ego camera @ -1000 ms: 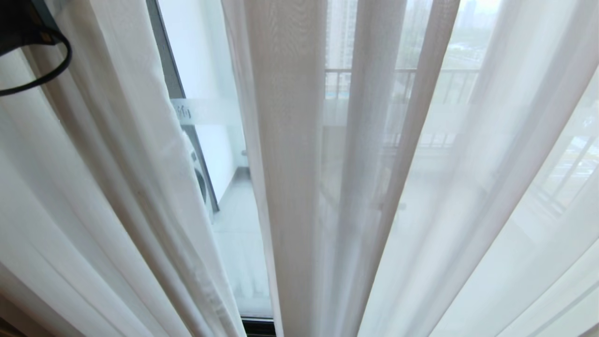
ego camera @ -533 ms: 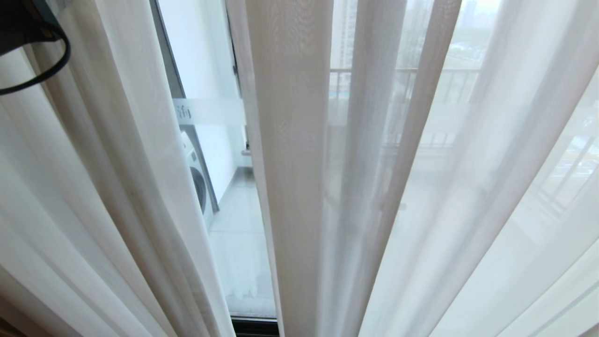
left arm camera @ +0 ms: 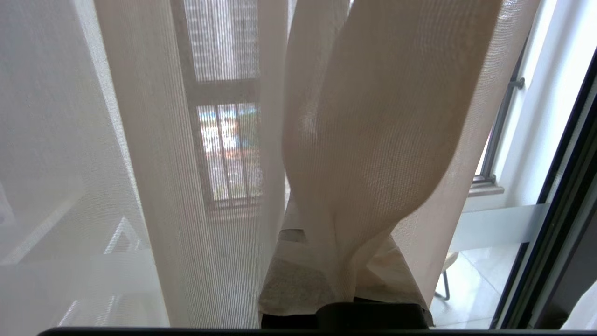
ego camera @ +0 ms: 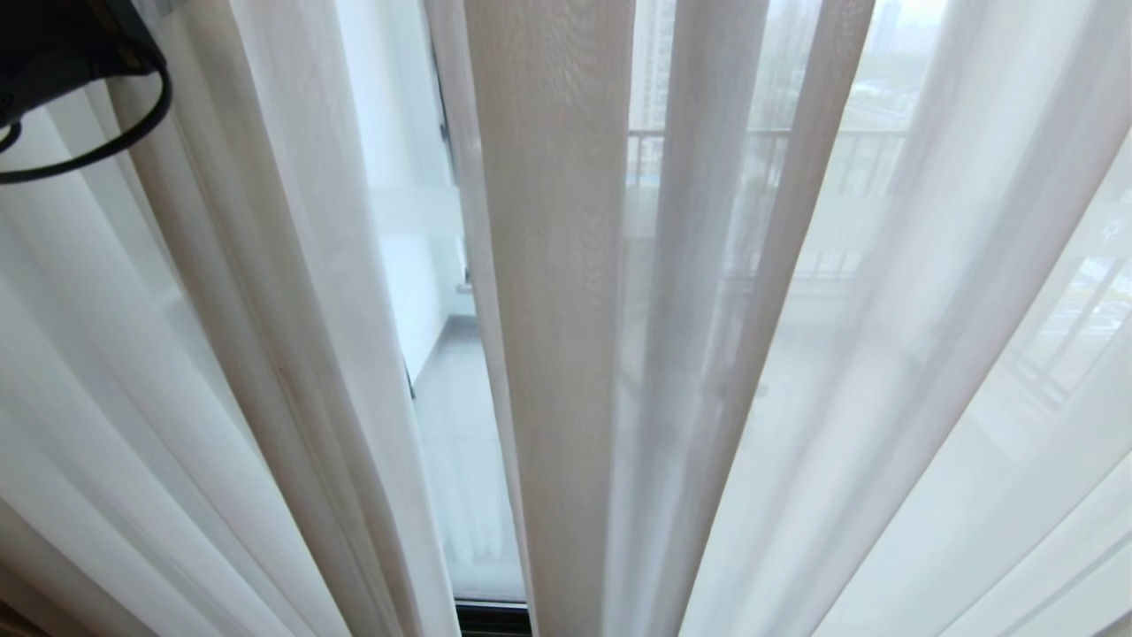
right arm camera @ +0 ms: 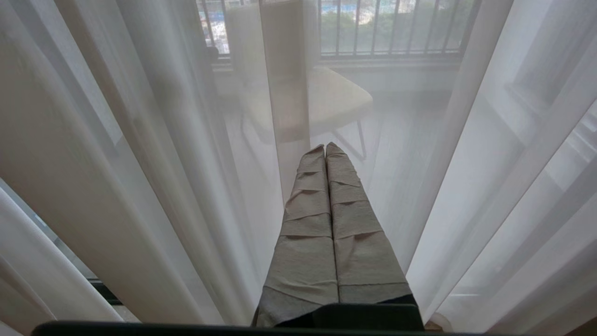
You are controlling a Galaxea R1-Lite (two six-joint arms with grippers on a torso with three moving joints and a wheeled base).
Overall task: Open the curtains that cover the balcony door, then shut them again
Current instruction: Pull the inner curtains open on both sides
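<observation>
1. The curtains [ego camera: 548,292] seen here are thin white sheers, hanging in pleats across the whole head view. A narrow gap between two panels exposes the balcony door [ego camera: 416,292] glass and its bottom track.
2. Left gripper [left arm camera: 322,275]: jaws closed, and a fold of sheer is gathered and draped over the wrapped fingers; a firm pinch looks likely.
3. Right gripper [right arm camera: 325,149]: wrapped fingers pressed together, holding nothing, its tip just short of the sheers.
4. Handling judgement: the fabric is light, limp and slippery, and will bunch rather than push. Take hold on a gathered pleat at the panel's leading edge, and draw sideways steadily to avoid snagging.
</observation>
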